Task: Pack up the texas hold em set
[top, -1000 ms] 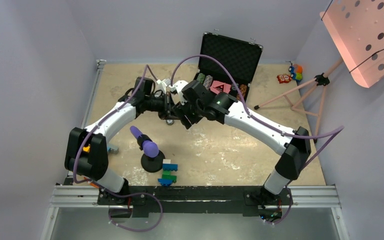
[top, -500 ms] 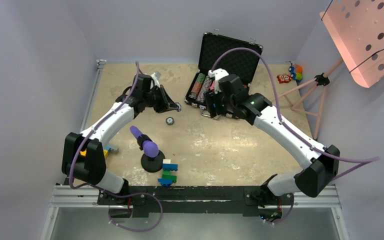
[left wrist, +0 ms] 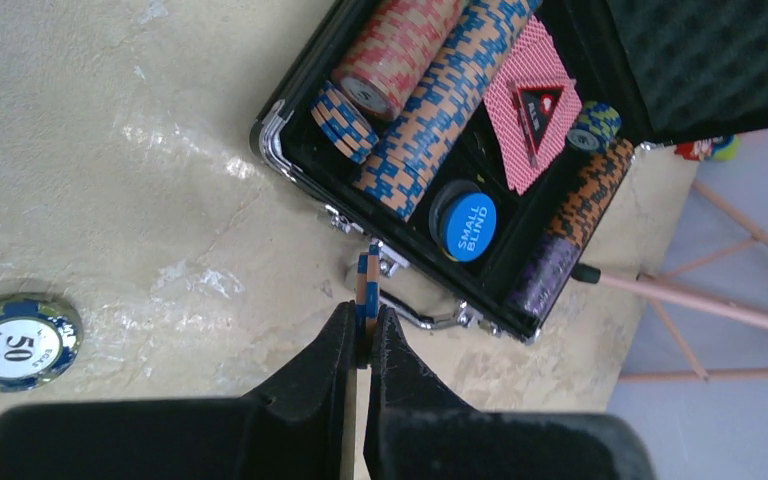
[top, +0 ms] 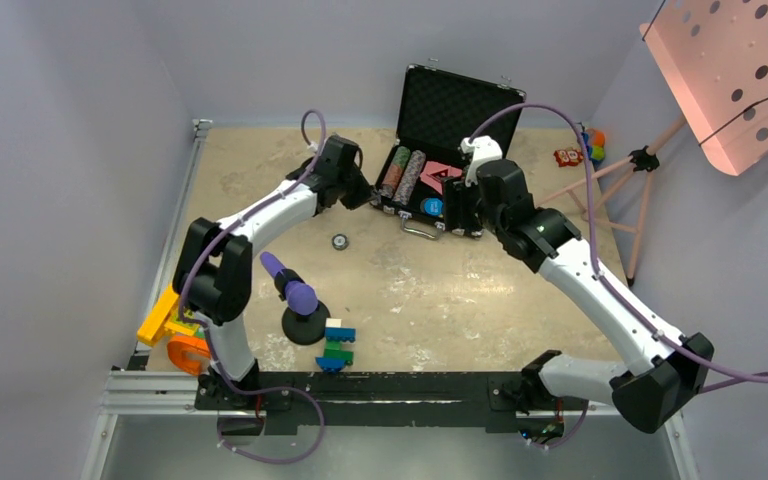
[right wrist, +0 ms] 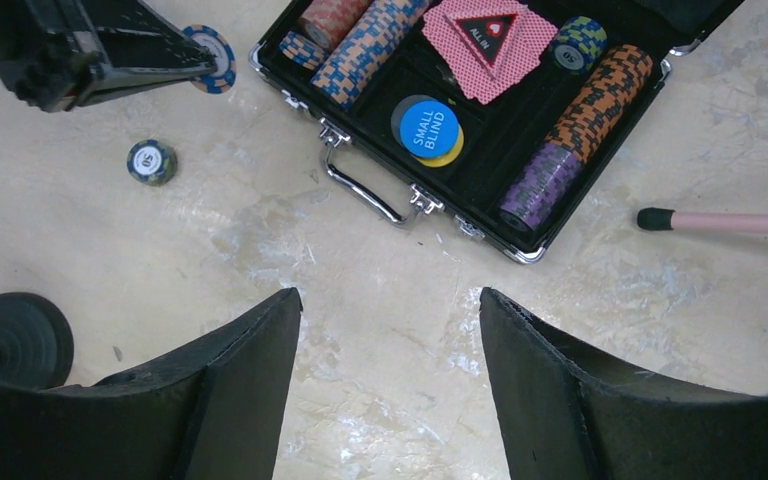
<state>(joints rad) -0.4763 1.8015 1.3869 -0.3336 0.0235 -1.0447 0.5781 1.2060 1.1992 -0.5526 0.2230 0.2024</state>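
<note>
Left end effector (left wrist: 363,322) reached case (top: 465,105), pinching chip (left wrist: 366,288) edgewise; right end effector (right wrist: 390,300) open.

White arm links (top: 600,290), black joints (top: 218,272), purple cables (top: 525,105) along both arms, matte black tapered claw fingers (right wrist: 210,400)

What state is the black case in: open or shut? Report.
Open. The case lid stands raised, foam showing; chips, cards and blue button lie exposed inside.

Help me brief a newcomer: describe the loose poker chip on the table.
Find the open black hard case at the table's far side. By its near left corner lies a round blue poker chip marked 50, flat on the tabletop, unlike chips stacked inside.
</note>
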